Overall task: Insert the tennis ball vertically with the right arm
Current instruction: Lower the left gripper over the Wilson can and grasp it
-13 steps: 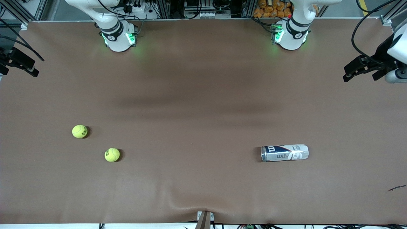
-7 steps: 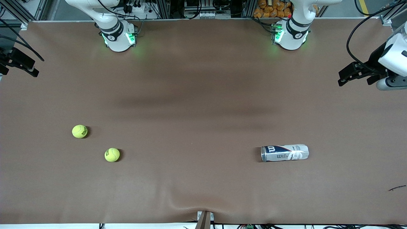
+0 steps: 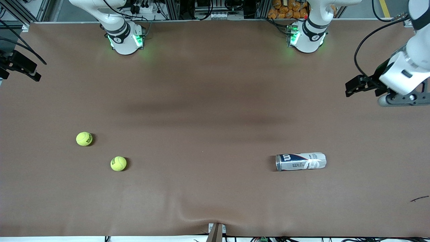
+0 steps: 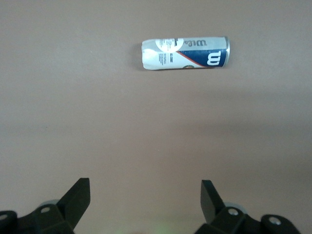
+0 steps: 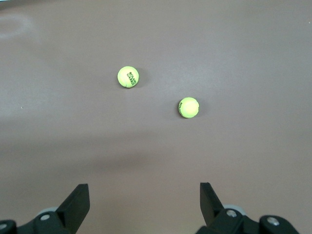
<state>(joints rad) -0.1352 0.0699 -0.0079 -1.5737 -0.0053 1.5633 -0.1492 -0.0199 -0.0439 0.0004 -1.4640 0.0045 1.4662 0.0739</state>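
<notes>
Both arms' jaws gape, seemingly empty, above the brown table (image 3: 215,101).

2 yellow-green tennis balls (image 3: 84,138) (image 3: 118,163) apart on table, right arm's end.

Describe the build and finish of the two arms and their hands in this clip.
Both arms are glossy white jointed tubes with dark grey bands and green-lit bases, black cables trailing. The left hand is black with two fingers beneath a white wrist and grey camera bracket; the right hand shows matching black fingers.
</notes>
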